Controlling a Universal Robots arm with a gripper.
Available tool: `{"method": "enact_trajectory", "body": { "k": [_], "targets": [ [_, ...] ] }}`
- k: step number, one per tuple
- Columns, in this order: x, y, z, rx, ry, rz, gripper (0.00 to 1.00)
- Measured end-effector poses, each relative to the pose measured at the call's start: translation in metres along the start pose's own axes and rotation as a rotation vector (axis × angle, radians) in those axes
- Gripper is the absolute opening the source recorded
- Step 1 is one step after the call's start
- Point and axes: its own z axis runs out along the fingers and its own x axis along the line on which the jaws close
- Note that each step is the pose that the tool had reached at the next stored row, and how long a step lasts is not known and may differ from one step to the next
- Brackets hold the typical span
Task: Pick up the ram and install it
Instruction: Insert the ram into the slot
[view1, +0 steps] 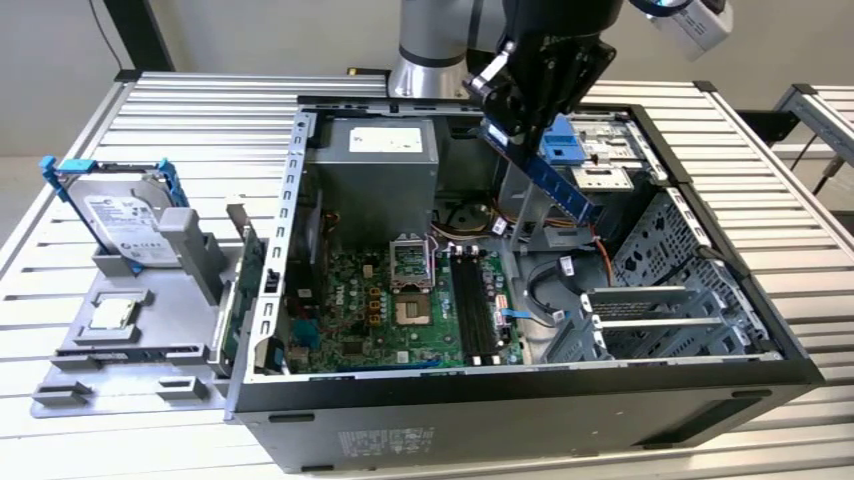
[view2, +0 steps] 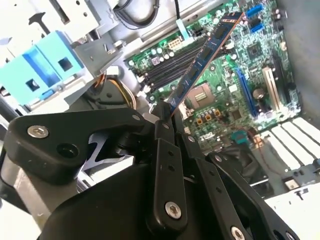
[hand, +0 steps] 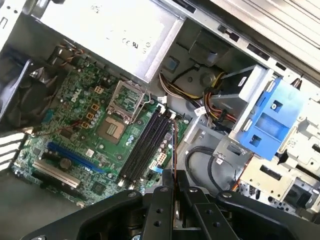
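Note:
The ram (view1: 541, 180) is a long narrow blue circuit-board stick. My gripper (view1: 505, 118) is shut on it between its middle and its upper end. It hangs tilted above the open computer case, over the right part of the motherboard. In the second wrist view the ram (view2: 202, 62) reaches out from the gripper (view2: 165, 112) over the black memory slots (view2: 175, 62). In the first wrist view the ram (hand: 174, 150) appears edge-on between the fingertips of the gripper (hand: 173, 182), close to the slots (hand: 145, 145) and roughly in line with them. The slots (view1: 474, 295) lie well below the stick.
A silver hard drive in a blue bracket (view1: 127, 215) and a small square chip (view1: 116, 312) sit on a grey tray (view1: 134, 350) at the exterior view's left. Inside the case are the power supply (view1: 380, 165), the CPU socket (view1: 407, 300), loose cables (hand: 200, 95) and a blue drive bracket (hand: 272, 117).

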Motion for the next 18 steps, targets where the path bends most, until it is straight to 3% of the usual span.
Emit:
{"method": "enact_trajectory", "body": {
  "k": [18],
  "targets": [
    [0.0003, -0.0001, 0.0044, 0.0123, 0.0022, 0.251, 0.00]
  ]
}}
